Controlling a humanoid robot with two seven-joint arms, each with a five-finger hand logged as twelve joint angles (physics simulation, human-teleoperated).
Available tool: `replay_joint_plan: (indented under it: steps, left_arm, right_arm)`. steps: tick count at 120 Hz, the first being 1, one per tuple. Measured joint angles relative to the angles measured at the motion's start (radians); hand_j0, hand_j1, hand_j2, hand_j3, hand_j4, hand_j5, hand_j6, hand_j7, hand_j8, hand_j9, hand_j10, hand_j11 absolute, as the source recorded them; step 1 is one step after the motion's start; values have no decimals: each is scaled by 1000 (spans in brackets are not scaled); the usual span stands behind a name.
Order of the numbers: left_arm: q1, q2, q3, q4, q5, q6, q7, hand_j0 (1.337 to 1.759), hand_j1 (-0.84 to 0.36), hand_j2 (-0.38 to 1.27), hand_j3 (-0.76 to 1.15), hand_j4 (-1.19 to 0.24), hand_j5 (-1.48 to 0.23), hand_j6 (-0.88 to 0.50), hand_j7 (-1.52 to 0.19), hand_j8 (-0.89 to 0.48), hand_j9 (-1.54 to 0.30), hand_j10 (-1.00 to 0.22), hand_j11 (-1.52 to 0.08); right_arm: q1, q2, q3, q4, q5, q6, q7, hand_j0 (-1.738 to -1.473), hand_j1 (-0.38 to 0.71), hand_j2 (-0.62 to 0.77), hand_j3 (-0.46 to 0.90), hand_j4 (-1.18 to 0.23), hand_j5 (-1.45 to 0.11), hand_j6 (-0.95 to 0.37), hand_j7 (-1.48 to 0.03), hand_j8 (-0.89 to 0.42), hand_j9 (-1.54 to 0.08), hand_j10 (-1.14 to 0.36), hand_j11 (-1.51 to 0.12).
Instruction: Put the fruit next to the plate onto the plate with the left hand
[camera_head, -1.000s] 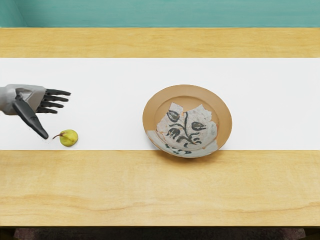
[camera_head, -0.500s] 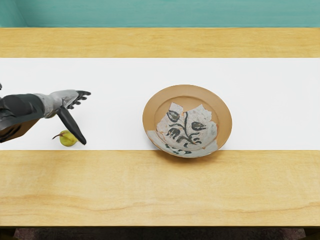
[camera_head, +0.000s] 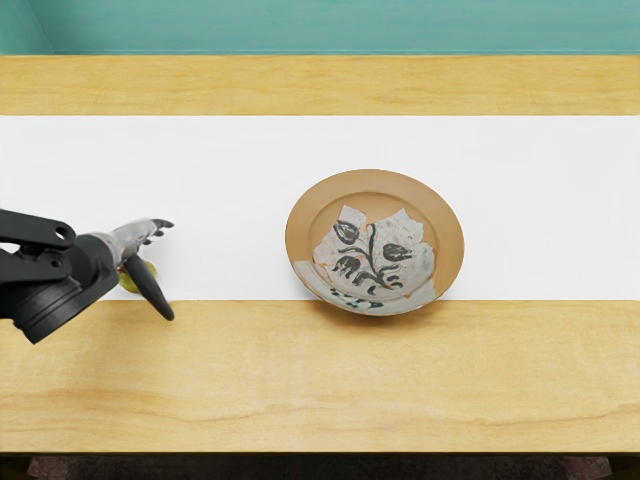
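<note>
L hand low over pear, fingers unclenched, nothing gripped.
Arm in from left edge; forearm dark, palm grey. Thumb stretched straight to near side, fingertips pointing right. Pear yellow-green, mostly hidden under palm; contact can't tell. Plate well to hand's right: round, tan rim, pale centre w/ dark floral motif. White runner on light wood table; teal wall beyond.

A light wooden desk with a pale grain fills most of the view. A broad white runner lies flat across it from the left edge to the right, leaving bare wood along the far side and a wider band on the near side. Behind the desk stands a teal wall. Below the near edge shows a strip of dark floor.
</note>
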Motion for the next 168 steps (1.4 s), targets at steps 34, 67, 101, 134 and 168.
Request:
replay_joint_plan:
  steps: [34, 67, 101, 134, 168]
  left_arm:
    - [-38, 3, 28, -8, 0, 4, 1, 1658, 184, 28, 0, -138, -179, -139, -179, -139, -179, -138, -179]
    - [-45, 11, 31, -16, 1, 4, 1, 1658, 5, 58, 0, -287, -373, -288, -373, -288, -373, -288, -373]
    - [-44, 34, 44, -17, 2, 4, 1, 1658, -58, 69, 0, -340, -442, -340, -442, -340, -442, -340, -442]
    - [-39, 49, 48, -23, 3, 4, 2, 1658, -82, 73, 0, -359, -467, -360, -467, -360, -467, -360, -467]
    - [-37, 49, 63, -23, 3, 4, 3, 1658, -185, 90, 0, -445, -579, -445, -579, -446, -579, -445, -579]
  right_arm:
    - [0, 0, 0, 0, 0, 0, 0, -1658, -326, -4, 0, -19, -24, -19, -24, -19, -24, -19, -24]
    - [0, 0, 0, 0, 0, 0, 0, -1658, -326, -4, 0, -19, -24, -19, -24, -19, -24, -19, -24]
    - [0, 0, 0, 0, 0, 0, 0, -1658, -327, -4, 0, -19, -24, -19, -24, -19, -24, -19, -24]
    - [0, 0, 0, 0, 0, 0, 0, -1658, -326, -4, 0, -19, -24, -19, -24, -19, -24, -19, -24]
    - [0, 0, 0, 0, 0, 0, 0, -1658, -326, -4, 0, -19, -24, -19, -24, -19, -24, -19, -24]
